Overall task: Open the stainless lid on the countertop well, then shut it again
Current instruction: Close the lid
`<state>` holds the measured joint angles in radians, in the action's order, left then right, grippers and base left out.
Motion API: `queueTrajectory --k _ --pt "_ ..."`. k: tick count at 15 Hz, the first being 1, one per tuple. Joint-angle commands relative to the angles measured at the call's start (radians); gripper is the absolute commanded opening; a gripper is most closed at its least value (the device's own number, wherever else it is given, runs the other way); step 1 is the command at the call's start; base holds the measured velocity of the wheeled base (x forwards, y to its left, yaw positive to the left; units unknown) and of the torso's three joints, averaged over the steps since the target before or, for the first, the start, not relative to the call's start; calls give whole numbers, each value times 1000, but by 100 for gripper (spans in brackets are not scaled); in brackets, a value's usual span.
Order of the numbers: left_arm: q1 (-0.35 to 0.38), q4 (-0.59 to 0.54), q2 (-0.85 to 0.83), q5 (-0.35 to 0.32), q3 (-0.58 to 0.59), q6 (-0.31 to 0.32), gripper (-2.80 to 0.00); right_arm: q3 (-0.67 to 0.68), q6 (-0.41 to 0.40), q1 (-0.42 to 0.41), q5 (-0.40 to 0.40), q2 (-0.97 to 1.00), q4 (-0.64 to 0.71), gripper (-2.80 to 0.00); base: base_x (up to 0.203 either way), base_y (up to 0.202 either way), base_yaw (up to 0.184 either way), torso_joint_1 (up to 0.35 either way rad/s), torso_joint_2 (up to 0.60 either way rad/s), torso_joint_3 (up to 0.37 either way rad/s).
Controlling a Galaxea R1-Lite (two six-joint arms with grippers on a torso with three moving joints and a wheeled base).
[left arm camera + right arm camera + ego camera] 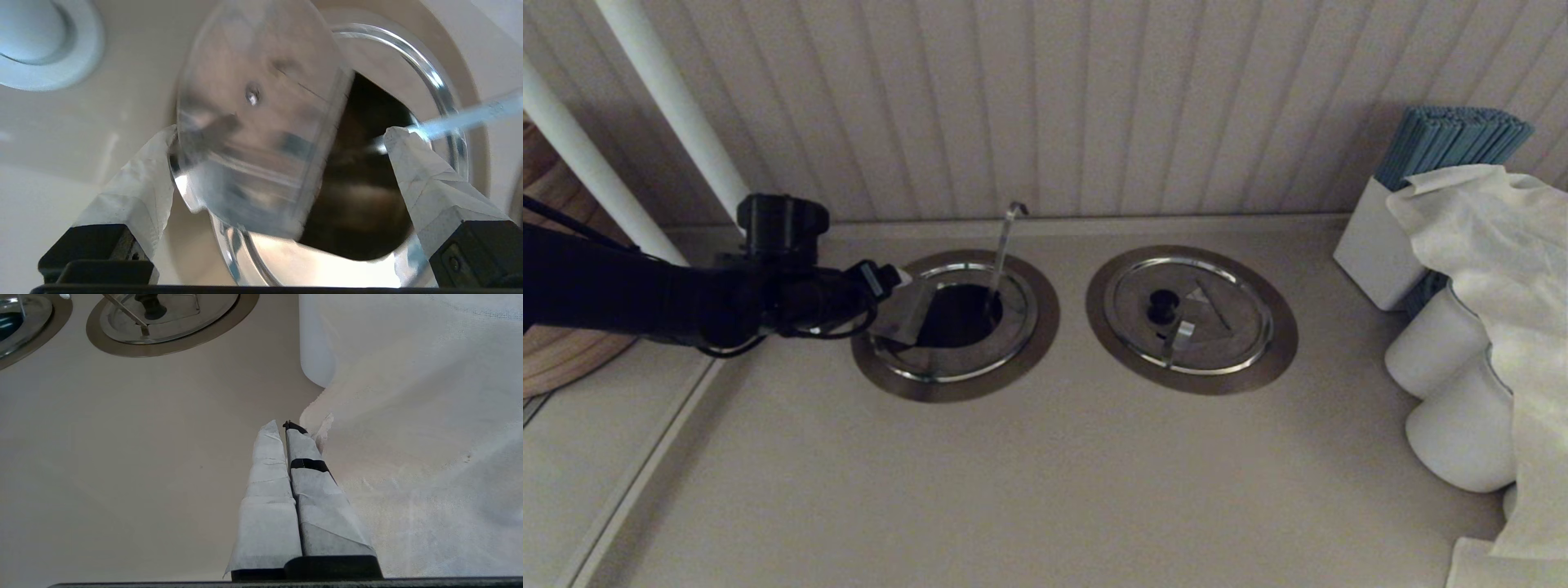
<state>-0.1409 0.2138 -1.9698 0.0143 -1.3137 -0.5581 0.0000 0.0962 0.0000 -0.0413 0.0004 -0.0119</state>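
Spread wide apart, the jaws of the left gripper (890, 282) grip nothing: in the left wrist view one taped finger (141, 179) touches the rim of the raised lid flap while the other fingertip (412, 155) sits apart from it, in front of the dark opening. In the head view this gripper reaches in from nine o'clock and hangs just over the nine o'clock edge of the countertop well (956, 325).

That well sits left of centre on the beige counter (1045, 474), ringed by a wide brushed-steel flange. The stainless lid (905, 314) is folded open: its flap stands tilted up at the well's nine o'clock side, just beside the left gripper, and the dark inside of the well shows beyond it. A thin hooked rod (1005, 249) rises out of the opening towards twelve o'clock. In the left wrist view the flap (261, 122) fills the middle, blurred, with a small bright rivet on its underside.

At three o'clock from the open well lies the twin well (1191, 320), its disc flat and closed, with a black knob and a short steel tab.

Pressed together on nothing, the right gripper (286, 430) hangs over bare counter beside a white cloth (416, 457); it does not show in the head view. White cups (1454, 400) and a white box of blue sticks (1421, 204) stand at the far three o'clock edge.
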Motion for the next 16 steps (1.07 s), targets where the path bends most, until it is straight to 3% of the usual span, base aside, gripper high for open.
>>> queueTrajectory --k 1,16 --pt "-23 3 44 0 13 -5 0 0 0 0 0 1 0 -280 0 0 0 0 0 0" --pt "-137 21 98 6 72 -8 0 0 0 0 0 1 0 -280 0 0 0 0 0 0"
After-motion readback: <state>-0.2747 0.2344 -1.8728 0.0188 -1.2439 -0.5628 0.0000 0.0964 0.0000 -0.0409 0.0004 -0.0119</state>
